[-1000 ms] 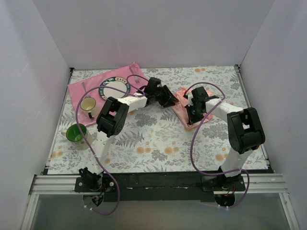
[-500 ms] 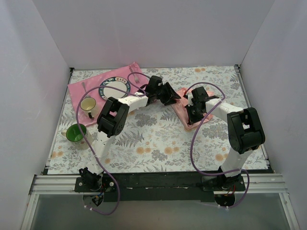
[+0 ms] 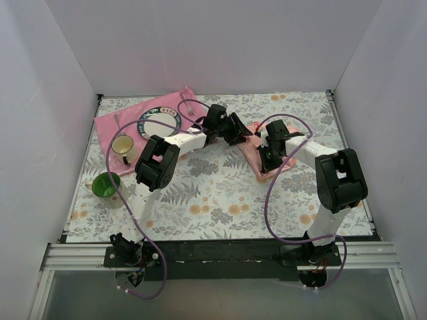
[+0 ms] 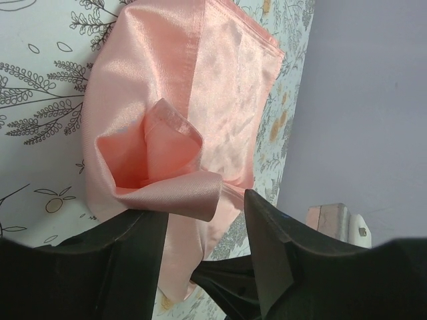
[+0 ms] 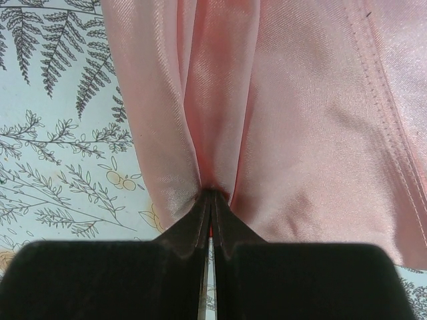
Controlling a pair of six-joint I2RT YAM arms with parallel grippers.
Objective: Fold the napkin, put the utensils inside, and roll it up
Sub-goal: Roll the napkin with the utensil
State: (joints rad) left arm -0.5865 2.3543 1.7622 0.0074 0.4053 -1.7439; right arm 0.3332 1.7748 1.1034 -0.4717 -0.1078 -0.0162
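The pale salmon napkin (image 3: 251,148) lies rumpled on the floral tablecloth right of centre, partly folded over itself (image 4: 200,100). My left gripper (image 3: 240,132) hovers at its far left edge with jaws apart (image 4: 203,210); a curled fold of cloth (image 4: 180,193) rests against one finger (image 4: 127,260), not pinched. My right gripper (image 3: 269,160) is shut on a pinch of the napkin's near edge (image 5: 212,192), and the cloth (image 5: 300,133) fans away from it. The utensils, a spoon (image 3: 116,121) and a fork (image 3: 187,105), lie on the hot-pink mat (image 3: 107,127) at the far left.
On the hot-pink mat sit a patterned plate (image 3: 159,123) and a cream mug (image 3: 123,147). A green mug (image 3: 104,186) stands nearer on the left. White walls close in the table on three sides.
My left gripper's jaws have widened and it has drawn slightly back toward the far side, leaving the napkin fold loose. The right gripper has stayed put, still pinching the cloth.
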